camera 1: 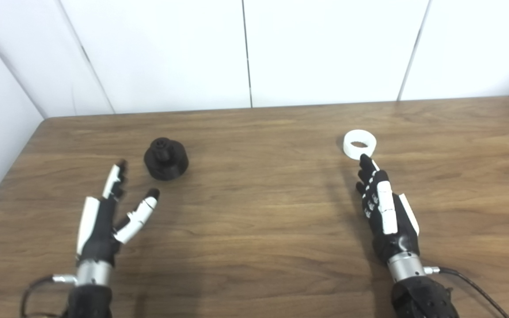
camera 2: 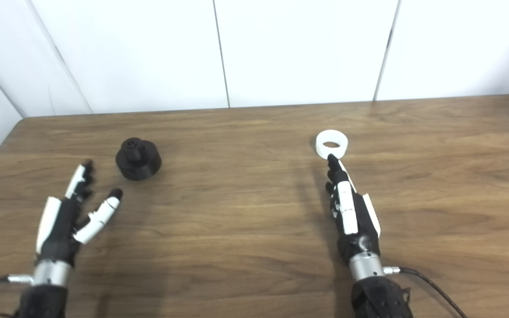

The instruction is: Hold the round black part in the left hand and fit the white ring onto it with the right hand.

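Both hands are empty with fingers spread, left hand [camera 1: 104,216] just short of the round black plastic part [camera 1: 166,159] and right hand [camera 1: 385,212] fingertips at the white plastic ring [camera 1: 359,143] lying flat on the wooden table [camera 1: 254,221], so honestly a sloppy reach could just shove that light ring away.

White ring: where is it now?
The white ring lies flat on the table, right of centre, just past the right hand's fingers, far from the black part.
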`<state>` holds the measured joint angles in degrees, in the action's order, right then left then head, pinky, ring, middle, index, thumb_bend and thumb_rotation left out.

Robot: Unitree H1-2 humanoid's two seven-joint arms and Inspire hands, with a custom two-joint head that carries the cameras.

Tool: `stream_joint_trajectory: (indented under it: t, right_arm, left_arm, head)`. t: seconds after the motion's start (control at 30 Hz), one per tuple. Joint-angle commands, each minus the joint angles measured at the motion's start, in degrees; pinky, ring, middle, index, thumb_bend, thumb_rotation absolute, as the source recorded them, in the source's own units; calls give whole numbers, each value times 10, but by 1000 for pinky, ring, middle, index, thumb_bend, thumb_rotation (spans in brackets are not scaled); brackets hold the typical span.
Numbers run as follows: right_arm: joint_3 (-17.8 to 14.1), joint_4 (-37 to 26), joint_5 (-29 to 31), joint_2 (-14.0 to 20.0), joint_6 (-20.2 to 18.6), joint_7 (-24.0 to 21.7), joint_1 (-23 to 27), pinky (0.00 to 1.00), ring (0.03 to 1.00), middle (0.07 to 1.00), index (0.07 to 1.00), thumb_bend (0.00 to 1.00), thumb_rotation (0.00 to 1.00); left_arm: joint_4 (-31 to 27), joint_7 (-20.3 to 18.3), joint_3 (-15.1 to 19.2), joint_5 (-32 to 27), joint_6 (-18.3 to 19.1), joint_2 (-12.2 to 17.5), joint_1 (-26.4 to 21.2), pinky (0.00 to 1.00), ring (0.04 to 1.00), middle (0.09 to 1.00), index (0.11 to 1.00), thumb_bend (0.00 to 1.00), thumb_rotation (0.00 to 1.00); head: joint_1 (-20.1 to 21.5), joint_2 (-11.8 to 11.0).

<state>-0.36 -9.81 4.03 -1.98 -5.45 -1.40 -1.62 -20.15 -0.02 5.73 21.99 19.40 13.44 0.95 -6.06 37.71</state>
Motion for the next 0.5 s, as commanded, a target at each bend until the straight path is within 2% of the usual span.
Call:
stream_joint_trajectory:
  t: [0.0,0.07,0.17,0.37,0.47]
  right_arm:
    - [2,-1,-4,0,27,0,11,1000,986,983,952,562,1000]
    - [4,2,-8,-1,28,2,12,997,985,982,948,564,1000]
    - [3,4,-6,-4,26,3,12,998,990,983,944,562,1000]
    - [4,9,-10,-4,31,6,13,998,992,983,946,582,1000]
    - [4,6,-13,-5,28,9,14,992,987,979,944,590,1000]
  left_arm:
    - [-9,-3,-1,43,20,37,-48,906,972,995,1000,866,408]
    - [4,-11,-9,70,40,60,-75,906,991,1000,1000,899,402]
    - [51,-10,-14,75,22,89,-111,921,1000,1000,1000,930,369]
    - [126,-10,-34,96,17,122,-163,924,1000,1000,1000,962,351]
    - [168,-15,-51,107,11,137,-186,928,1000,1000,1000,983,391]
  head:
    - [0,1]
    - [0,-2]
    - [2,-4]
    - [3,-7]
    - [6,-9]
